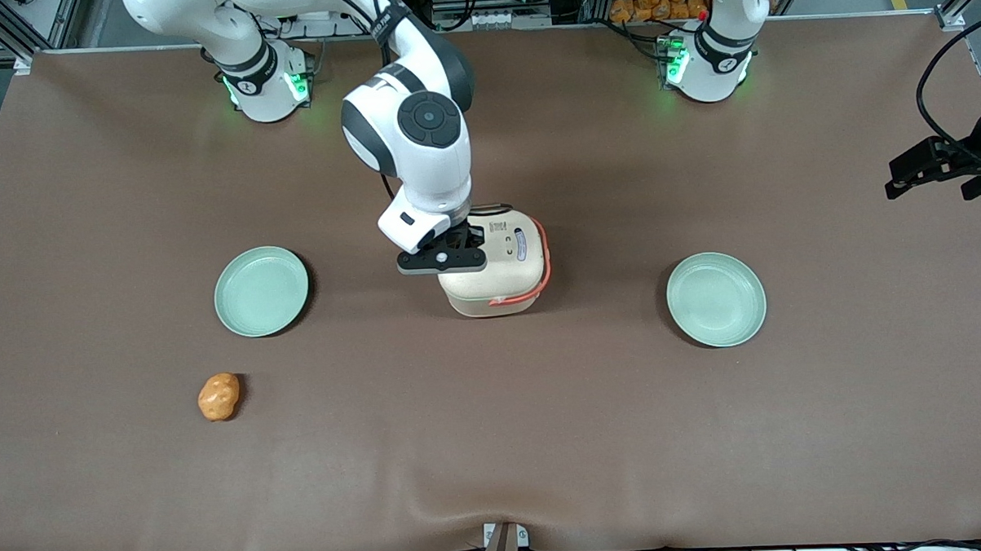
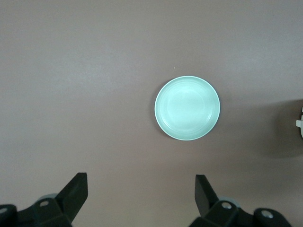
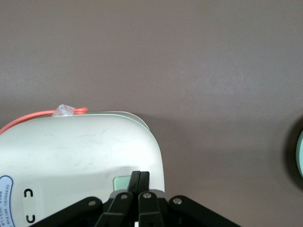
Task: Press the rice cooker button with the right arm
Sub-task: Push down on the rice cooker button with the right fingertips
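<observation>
A broad table [image 1: 545, 437] covered in a matte brown, faintly leathery sheet fills the scene; the sheet ripples slightly at the edge nearest the front camera. Over its middle reaches the white jointed right arm [image 1: 408, 140], smooth glossy plastic shells with dark grey round joint caps, bending down to the cooker.

The small cream-beige rounded-square rice cooker [image 1: 498, 263] sits near the table's centre, between the two plates. Its lid is smooth and softly domed, lightly scuffed in the right wrist view [image 3: 80, 151], with a thin pale green rim and a coral-red bail handle [image 1: 544, 261] folded down around its side. A small pale green square button [image 3: 122, 182] is set into the lid's edge.

The black two-finger gripper [image 1: 445, 253] hangs over the cooker's edge on the working arm's side. Its fingers [image 3: 134, 182] are pressed flat together with nothing between them, their tips right at the green button.

Two round mint-green plates, glossy and shallow with faint concentric rings, lie flat: one [image 1: 261, 291] toward the working arm's end, the other [image 1: 716, 299] toward the parked arm's end.

A small lumpy orange-brown potato-shaped object [image 1: 219, 397] rests nearer the front camera than the first plate.
</observation>
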You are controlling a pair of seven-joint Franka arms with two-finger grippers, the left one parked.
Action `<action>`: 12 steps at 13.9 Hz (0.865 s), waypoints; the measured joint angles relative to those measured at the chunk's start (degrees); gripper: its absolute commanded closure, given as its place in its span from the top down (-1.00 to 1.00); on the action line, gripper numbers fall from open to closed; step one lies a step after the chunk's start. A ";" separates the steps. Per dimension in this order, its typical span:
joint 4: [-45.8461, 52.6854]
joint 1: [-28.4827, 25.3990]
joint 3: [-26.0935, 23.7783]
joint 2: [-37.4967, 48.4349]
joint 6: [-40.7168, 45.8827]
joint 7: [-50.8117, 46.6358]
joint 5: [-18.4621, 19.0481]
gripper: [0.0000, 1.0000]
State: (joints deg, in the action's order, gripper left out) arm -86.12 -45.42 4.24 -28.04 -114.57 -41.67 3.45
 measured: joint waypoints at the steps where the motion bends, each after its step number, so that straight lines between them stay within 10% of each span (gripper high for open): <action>1: 0.00 -0.03 0.00 -0.31 -0.02 -0.02 -0.01 -1.00; 12: -0.04 -1.69 0.03 -1.65 -0.33 -0.23 -2.04 -1.00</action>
State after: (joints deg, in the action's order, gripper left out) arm -86.16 -47.11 4.27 -29.69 -114.90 -41.90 1.41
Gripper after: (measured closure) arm 0.991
